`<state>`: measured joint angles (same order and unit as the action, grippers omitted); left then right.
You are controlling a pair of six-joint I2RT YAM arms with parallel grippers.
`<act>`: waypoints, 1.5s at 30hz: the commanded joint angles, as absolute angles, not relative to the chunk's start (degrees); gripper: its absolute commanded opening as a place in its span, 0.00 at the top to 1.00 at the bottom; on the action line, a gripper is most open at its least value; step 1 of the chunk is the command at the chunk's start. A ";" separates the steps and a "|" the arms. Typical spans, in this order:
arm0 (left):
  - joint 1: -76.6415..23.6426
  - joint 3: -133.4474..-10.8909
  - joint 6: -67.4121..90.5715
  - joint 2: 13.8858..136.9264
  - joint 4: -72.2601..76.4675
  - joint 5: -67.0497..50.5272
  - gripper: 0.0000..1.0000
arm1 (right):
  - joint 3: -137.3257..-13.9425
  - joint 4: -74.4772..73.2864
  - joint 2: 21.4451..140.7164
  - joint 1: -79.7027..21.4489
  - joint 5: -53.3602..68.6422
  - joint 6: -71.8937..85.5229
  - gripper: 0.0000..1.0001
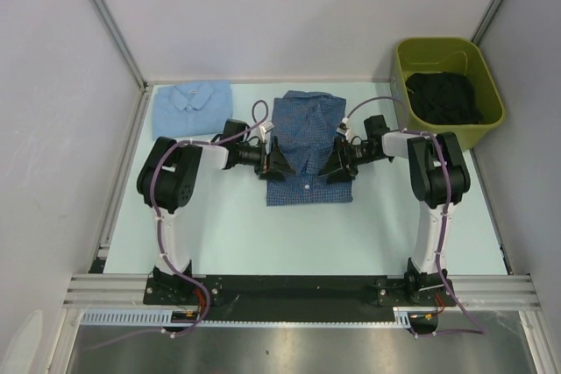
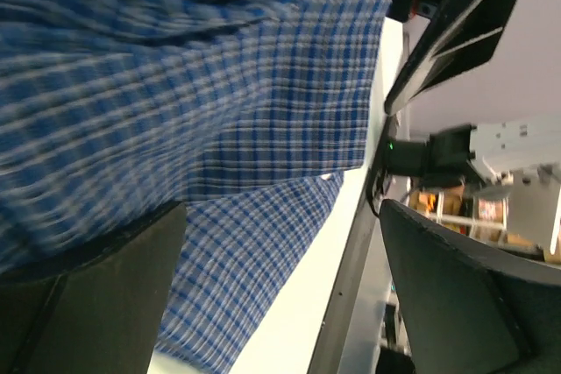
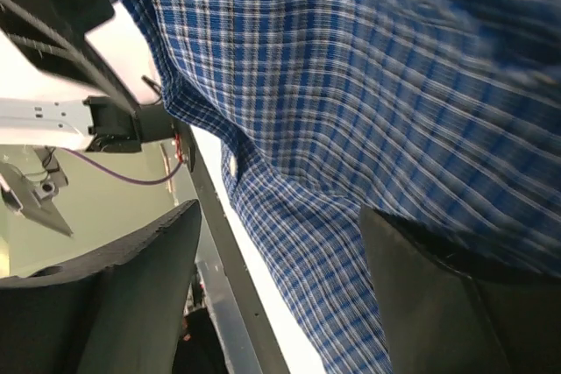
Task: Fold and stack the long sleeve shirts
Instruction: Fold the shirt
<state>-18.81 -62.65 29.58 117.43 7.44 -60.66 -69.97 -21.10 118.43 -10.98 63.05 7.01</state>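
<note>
Two shirts lie on the table: a pale one folded at the far left and a checked one folded in the middle. One green bin stands far right. The dark cloth in it is too bunched to identify, and up close the checks blur. The left end effector gapes wide at the checked shirt's left edge, one finger against the cloth. The right end effector gapes less wide at its right edge, one finger touching. Neither grips anything.
</note>
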 commanded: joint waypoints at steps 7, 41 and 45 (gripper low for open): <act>-19.94 -57.93 22.06 101.10 0.44 -63.80 0.01 | -63.31 -23.83 101.62 -12.12 61.69 9.39 0.08; -17.49 -59.14 17.49 98.34 0.62 -52.74 0.03 | -69.25 -6.16 112.05 -13.71 51.16 22.41 0.76; -16.53 -61.78 15.65 99.31 0.44 -50.72 0.03 | -73.28 -4.92 116.96 -15.64 48.79 22.94 0.81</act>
<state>-17.43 -58.28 18.35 98.63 0.49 -53.49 -69.14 -7.57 112.40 -14.00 52.42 20.99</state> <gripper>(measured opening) 0.973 0.207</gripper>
